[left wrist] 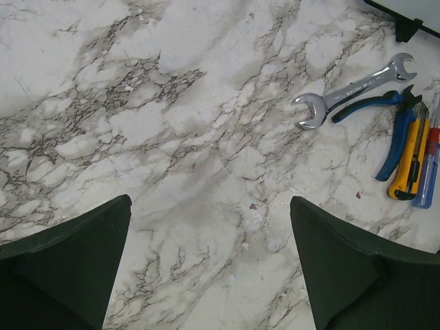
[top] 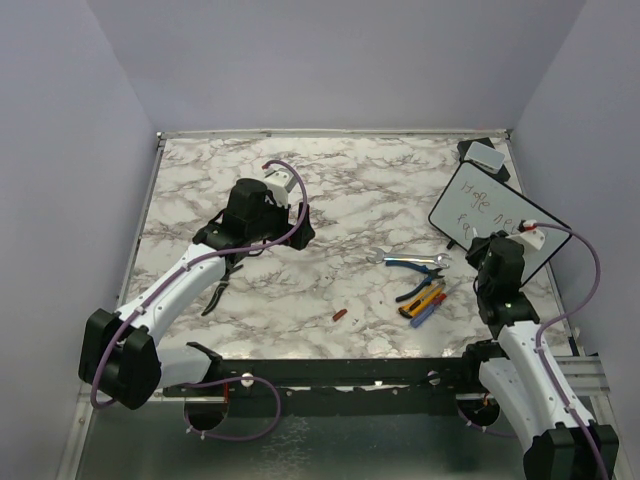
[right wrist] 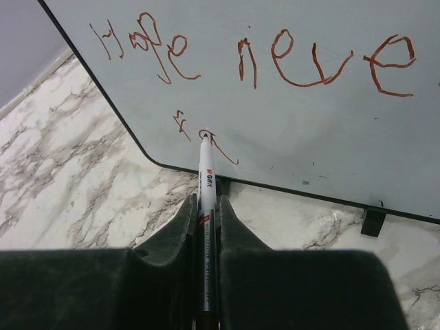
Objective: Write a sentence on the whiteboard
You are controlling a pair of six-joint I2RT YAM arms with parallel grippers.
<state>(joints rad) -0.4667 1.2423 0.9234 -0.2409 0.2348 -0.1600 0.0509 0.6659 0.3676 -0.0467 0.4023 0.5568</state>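
Observation:
The whiteboard (top: 500,218) lies tilted at the table's right, black-framed, with red handwriting. In the right wrist view the whiteboard (right wrist: 289,110) reads "Hope neve" with "Fa" begun below. My right gripper (right wrist: 206,199) is shut on a white marker (right wrist: 206,172); its tip touches the board at the second line. In the top view my right gripper (top: 490,250) sits at the board's near left edge. My left gripper (left wrist: 210,206) is open and empty above bare marble; in the top view my left gripper (top: 298,228) is left of centre.
A wrench (top: 405,259), blue-handled pliers (top: 420,270), a yellow knife and a screwdriver lie left of the board. A small red cap (top: 339,315) lies near the front edge. A grey-white block with black base (top: 484,155) sits at the back right corner.

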